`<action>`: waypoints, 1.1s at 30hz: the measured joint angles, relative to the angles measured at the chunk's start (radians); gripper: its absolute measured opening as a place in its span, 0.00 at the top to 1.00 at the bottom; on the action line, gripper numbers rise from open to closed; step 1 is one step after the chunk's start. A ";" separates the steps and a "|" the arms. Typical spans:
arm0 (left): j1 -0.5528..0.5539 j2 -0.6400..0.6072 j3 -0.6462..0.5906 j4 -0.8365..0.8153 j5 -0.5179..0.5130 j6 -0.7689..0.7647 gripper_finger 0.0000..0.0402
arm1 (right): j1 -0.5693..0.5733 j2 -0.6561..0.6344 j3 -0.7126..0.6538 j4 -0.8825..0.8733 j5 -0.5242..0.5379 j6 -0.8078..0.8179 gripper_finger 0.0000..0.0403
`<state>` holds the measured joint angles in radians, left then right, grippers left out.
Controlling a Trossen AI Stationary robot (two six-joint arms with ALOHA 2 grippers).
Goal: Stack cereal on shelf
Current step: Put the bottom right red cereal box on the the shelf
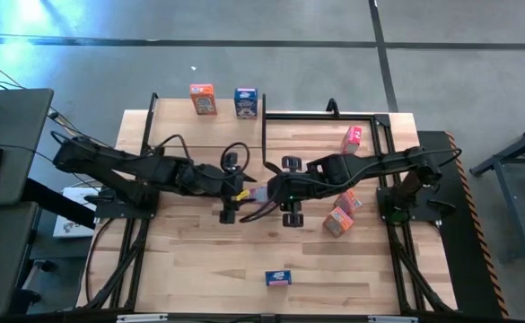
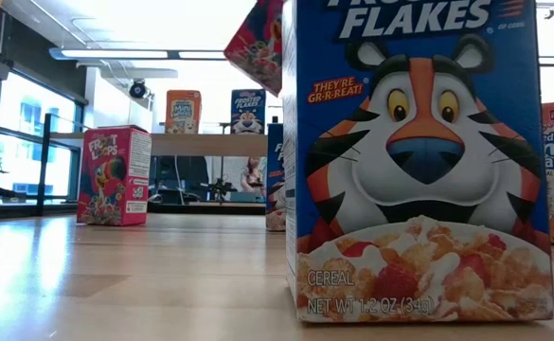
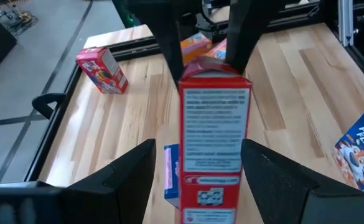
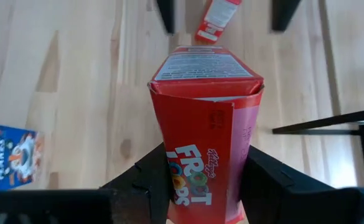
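**Handing the red box across mid-table**

We are holding a pink-red Froot Loops cardboard box [image 4: 205, 134] clenched in our right gripper [image 1: 275, 190], lifted above the middle of the plank tabletop [image 1: 199, 260]. Our left gripper [image 1: 240, 192] is facing it with jaws spread, one on each side of the box and, we judge, not yet touching. The box's long axis is running between the two grippers. The light wooden shelf [image 1: 222, 118] is lying beyond both arms, carrying an orange box [image 1: 203, 99] and a blue box [image 1: 246, 102]

plank table [image 1: 181, 260], blue box [image 1: 278, 277], orange boxes [image 1: 338, 220], pink box [image 1: 353, 136]
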<state>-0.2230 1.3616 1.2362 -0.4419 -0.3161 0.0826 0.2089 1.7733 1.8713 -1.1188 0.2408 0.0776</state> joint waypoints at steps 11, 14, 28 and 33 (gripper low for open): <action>0.000 0.015 0.000 0.000 -0.001 -0.002 0.43 | -0.002 0.000 0.000 0.025 0.040 -0.011 0.64; 0.000 0.015 0.000 0.000 -0.002 -0.003 0.43 | -0.002 0.000 0.000 0.026 0.037 -0.009 0.64; 0.000 0.015 0.000 -0.001 -0.001 -0.029 0.43 | -0.002 0.000 0.000 0.041 0.032 -0.008 0.64; 0.008 0.015 0.000 -0.001 -0.001 -0.069 0.43 | -0.002 0.000 0.000 0.041 0.032 -0.008 0.64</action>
<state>-0.2148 1.3766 1.2362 -0.4427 -0.3168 0.0133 0.2073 1.7733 1.8713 -1.0782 0.2726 0.0700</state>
